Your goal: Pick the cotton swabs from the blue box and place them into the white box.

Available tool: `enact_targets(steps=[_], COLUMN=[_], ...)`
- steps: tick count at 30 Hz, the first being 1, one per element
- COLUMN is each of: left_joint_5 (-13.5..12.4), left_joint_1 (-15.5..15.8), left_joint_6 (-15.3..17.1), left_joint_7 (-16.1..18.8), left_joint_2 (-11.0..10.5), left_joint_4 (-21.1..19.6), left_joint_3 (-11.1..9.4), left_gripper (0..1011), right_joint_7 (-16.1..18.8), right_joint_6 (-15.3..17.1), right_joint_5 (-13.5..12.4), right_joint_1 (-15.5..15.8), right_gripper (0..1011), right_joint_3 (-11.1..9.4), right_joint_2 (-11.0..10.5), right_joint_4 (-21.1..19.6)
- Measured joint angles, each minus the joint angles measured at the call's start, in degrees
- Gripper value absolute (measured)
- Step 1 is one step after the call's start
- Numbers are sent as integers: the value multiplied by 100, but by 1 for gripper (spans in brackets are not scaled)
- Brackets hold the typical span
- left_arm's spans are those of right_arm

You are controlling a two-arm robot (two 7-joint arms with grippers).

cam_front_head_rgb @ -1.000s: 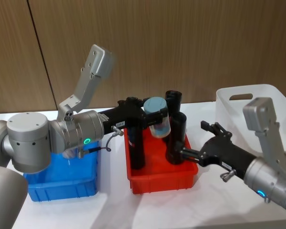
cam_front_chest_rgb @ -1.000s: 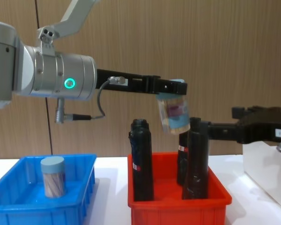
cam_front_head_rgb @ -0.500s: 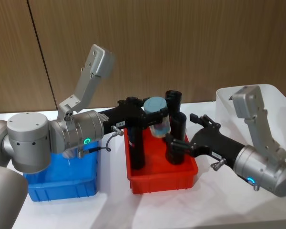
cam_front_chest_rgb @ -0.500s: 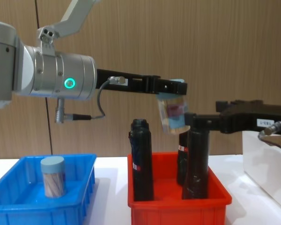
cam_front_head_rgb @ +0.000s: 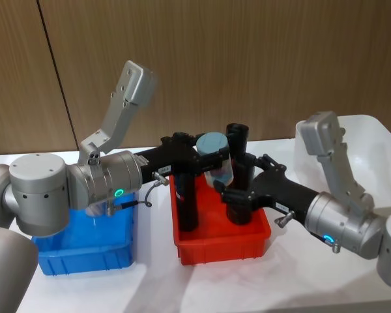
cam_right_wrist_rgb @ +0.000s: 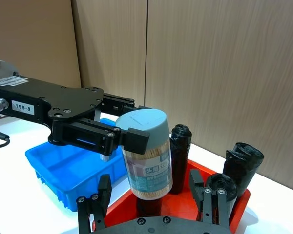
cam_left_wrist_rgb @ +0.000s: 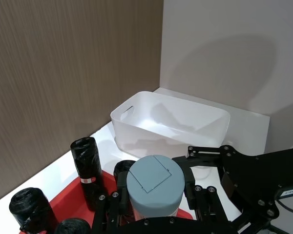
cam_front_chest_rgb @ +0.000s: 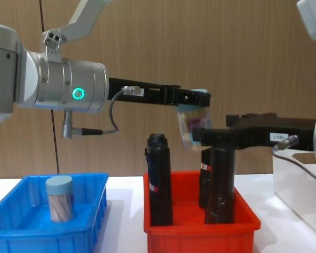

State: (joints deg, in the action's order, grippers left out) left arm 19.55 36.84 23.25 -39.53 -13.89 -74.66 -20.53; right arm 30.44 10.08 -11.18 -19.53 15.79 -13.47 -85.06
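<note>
My left gripper [cam_front_head_rgb: 212, 158] is shut on a jar of cotton swabs [cam_front_head_rgb: 216, 164], pale blue lid up, held in the air over the red bin [cam_front_head_rgb: 215, 244]. In the right wrist view the jar [cam_right_wrist_rgb: 149, 158] hangs tilted just ahead of my open right gripper [cam_right_wrist_rgb: 150, 195], whose fingers [cam_right_wrist_rgb: 103, 192] stand either side of it without touching. From the chest, the right gripper [cam_front_chest_rgb: 200, 135] reaches in level with the jar's lower part [cam_front_chest_rgb: 189, 132]. Another swab jar [cam_front_chest_rgb: 59, 198] stands in the blue box [cam_front_chest_rgb: 21, 232]. The white box [cam_left_wrist_rgb: 171, 122] sits at the far right.
Several tall black wrapped cylinders [cam_front_chest_rgb: 159, 179] stand upright in the red bin between the blue box and the white box [cam_front_chest_rgb: 300, 179], right under the held jar. A wooden wall runs behind the white table.
My right arm has swung left from beside the white box until its open fingers reach the held jar. The left arm and the jar have stayed still.
</note>
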Motion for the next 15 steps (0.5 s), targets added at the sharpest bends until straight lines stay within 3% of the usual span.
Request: enact_targets(steps=[15], left_joint_5=[0], left_joint_1=[0], left_joint_6=[0], left_joint_7=[1], left_joint_2=[0], left_joint_4=[0], left_joint_3=[0], left_gripper=[668], right_joint_7=[64], right_joint_6=[-81], right_joint_5=[152], right_joint_1=[-296], right_gripper=[1002], right_joint_3=[99], right_joint_2=[165], right_joint_4=[464])
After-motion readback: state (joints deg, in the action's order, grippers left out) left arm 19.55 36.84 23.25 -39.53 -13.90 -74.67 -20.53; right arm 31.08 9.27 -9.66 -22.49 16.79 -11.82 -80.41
